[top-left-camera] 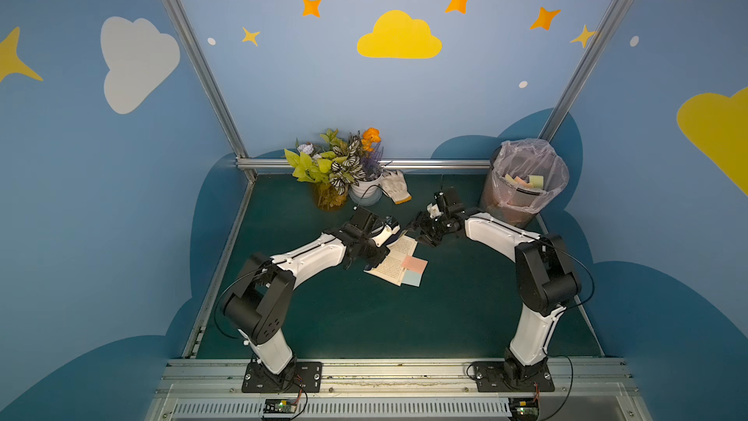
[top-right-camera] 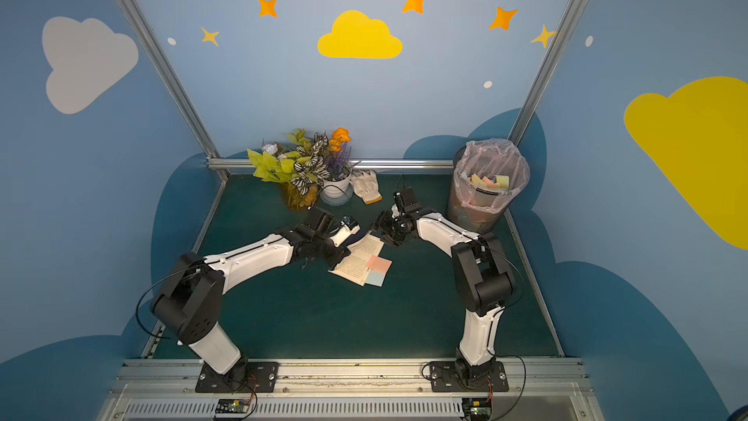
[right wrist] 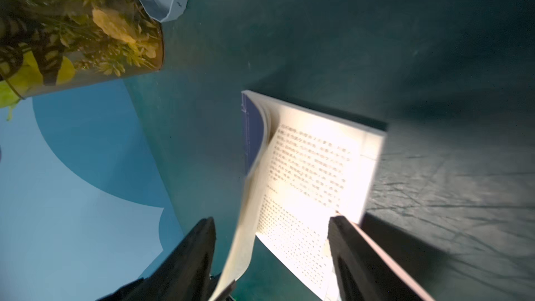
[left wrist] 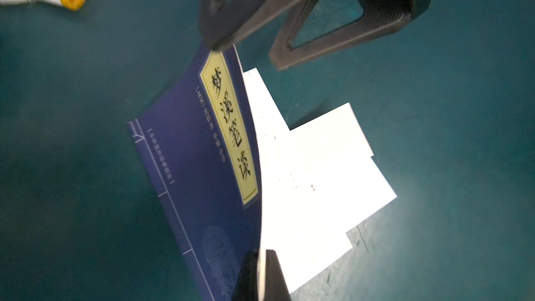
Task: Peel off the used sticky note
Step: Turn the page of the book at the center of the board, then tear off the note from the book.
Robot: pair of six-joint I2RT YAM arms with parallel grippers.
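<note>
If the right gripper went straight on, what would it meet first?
Likely the book's lifted pages, between the open jaws of the right gripper; the open page lies beyond. Depth unclear.

In both top views the whole cell is seen from high above its front edge, looking down and forward across the green surface (top-left-camera: 364,317) to the back wall (top-left-camera: 364,107); almost the same scene is shared. From each wrist the book (left wrist: 197,154) is viewed closely along the fingers (left wrist: 275,279): its cover from the left, its open pages from the right.
</note>
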